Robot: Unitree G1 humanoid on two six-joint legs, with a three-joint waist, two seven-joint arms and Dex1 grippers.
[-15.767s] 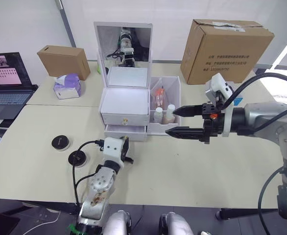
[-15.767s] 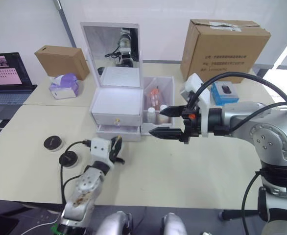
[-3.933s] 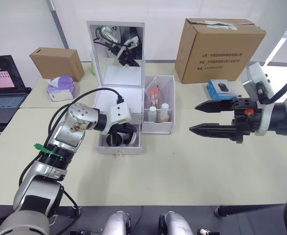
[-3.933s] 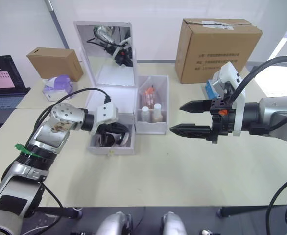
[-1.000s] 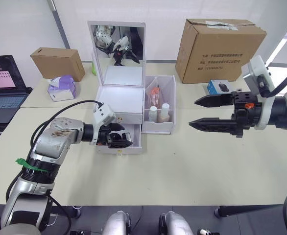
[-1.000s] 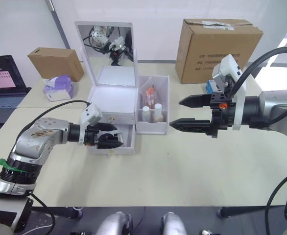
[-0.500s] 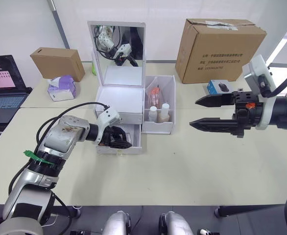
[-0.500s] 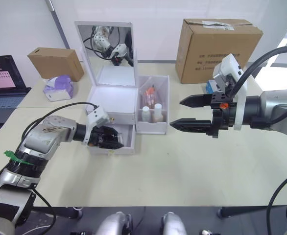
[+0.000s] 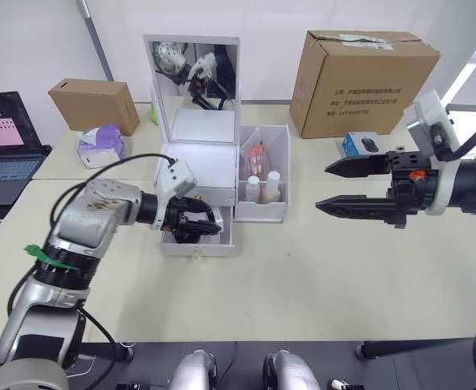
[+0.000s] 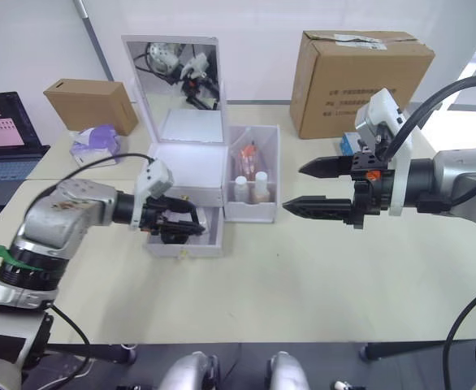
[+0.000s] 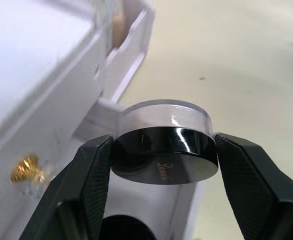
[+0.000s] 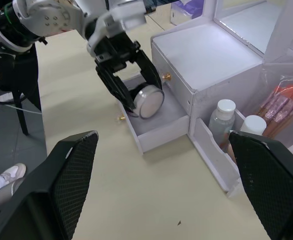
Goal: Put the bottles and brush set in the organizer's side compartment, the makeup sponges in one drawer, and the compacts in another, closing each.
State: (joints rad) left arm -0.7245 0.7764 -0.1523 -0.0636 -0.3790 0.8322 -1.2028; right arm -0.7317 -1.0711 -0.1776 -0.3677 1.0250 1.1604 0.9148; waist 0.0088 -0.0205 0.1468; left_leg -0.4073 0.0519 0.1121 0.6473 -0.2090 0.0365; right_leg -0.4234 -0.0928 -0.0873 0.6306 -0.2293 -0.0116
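Our left gripper (image 11: 162, 155) pinches a compact (image 11: 164, 150) above the open drawer (image 12: 159, 122); right gripper (image 9: 329, 185) jaws spread wide.

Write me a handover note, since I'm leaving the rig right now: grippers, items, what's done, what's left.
Left gripper is shut on a round black compact, held over the white organizer's open lower drawer, where something dark already lies.
Right gripper is open, empty, hovering over the table.
Two white-capped bottles and the orange brush set stand in the side compartment.
Left: release the compact, close that drawer.
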